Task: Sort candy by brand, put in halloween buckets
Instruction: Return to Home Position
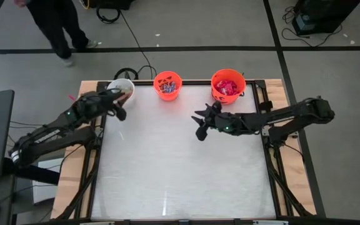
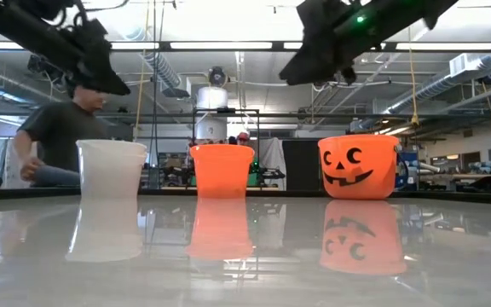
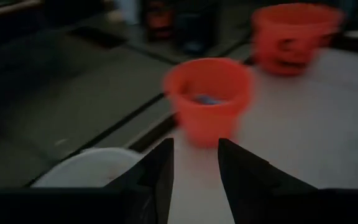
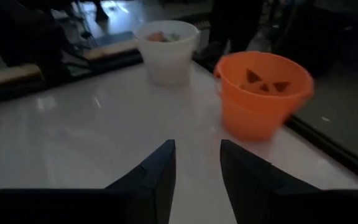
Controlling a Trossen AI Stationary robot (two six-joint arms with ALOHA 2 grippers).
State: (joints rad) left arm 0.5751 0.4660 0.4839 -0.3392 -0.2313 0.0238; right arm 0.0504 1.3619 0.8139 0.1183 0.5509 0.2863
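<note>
Three halloween buckets stand in a row along the table's far edge: a white one (image 1: 122,89), a small orange one (image 1: 167,84) and a larger orange one with a black face (image 1: 228,85) (image 2: 358,166). Candy lies inside them: mixed pieces in the white (image 4: 163,37), blue and coloured pieces in the small orange (image 3: 205,99), pink and red in the larger (image 1: 227,87). My left gripper (image 1: 120,107) (image 3: 195,162) hovers open just beside the white bucket, nothing between its fingers. My right gripper (image 1: 199,125) (image 4: 197,165) hangs open above the table's middle, near the larger orange bucket, holding nothing.
The table top (image 1: 180,169) is pale and shiny, with a wooden rim at its left and far sides. A person (image 1: 55,25) (image 2: 66,136) stands beyond the far left corner. Cables (image 1: 130,72) lie on the floor behind the buckets.
</note>
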